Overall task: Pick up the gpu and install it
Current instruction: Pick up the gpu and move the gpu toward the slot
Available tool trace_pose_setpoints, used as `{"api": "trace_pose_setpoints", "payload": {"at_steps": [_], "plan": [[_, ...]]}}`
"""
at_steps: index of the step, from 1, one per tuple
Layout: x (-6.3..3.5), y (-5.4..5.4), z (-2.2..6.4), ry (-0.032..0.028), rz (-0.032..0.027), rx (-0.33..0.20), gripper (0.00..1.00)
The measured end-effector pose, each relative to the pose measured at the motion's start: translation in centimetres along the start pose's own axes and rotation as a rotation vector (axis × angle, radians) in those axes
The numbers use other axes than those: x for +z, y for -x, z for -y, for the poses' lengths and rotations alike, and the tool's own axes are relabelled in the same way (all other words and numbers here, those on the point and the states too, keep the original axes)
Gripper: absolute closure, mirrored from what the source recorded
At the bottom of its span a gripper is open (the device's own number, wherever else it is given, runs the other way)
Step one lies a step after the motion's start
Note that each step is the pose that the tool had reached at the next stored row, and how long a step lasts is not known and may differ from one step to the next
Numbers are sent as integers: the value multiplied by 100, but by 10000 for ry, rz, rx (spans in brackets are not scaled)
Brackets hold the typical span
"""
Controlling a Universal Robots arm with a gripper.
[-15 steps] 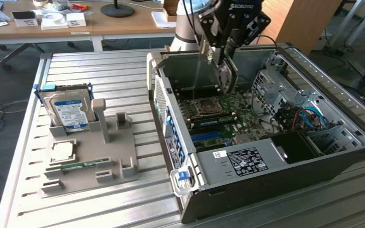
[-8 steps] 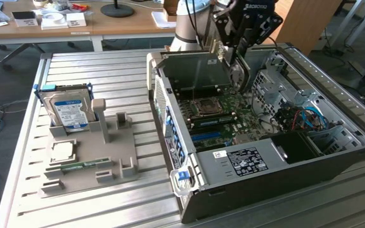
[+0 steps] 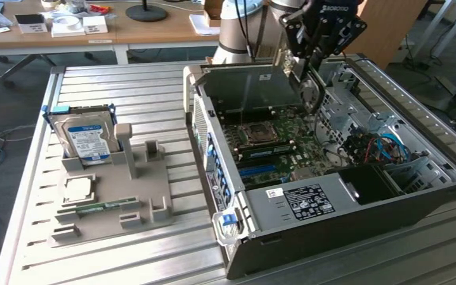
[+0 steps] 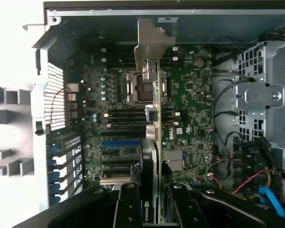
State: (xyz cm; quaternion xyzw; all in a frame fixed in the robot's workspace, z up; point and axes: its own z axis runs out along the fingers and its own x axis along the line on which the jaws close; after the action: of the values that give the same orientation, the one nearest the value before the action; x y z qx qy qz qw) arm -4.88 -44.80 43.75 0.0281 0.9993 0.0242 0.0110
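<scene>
Our jaws clamp the gpu [image 4: 154, 118] by one end; it hangs edge-on (bracket end away from them) over the motherboard [image 3: 279, 139] near the case's [image 3: 291, 237] far edge, probably to clear the walls.

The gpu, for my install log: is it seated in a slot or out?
Out. The gripper holds the gpu edge-on in the air over the motherboard of the open case, not in any slot.
</scene>
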Motion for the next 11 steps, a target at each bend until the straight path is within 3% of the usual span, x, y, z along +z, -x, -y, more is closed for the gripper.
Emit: {"api": "trace_pose_setpoints", "payload": {"at_steps": [11], "plan": [[9,412,-23,15,-10,1,73]]}}
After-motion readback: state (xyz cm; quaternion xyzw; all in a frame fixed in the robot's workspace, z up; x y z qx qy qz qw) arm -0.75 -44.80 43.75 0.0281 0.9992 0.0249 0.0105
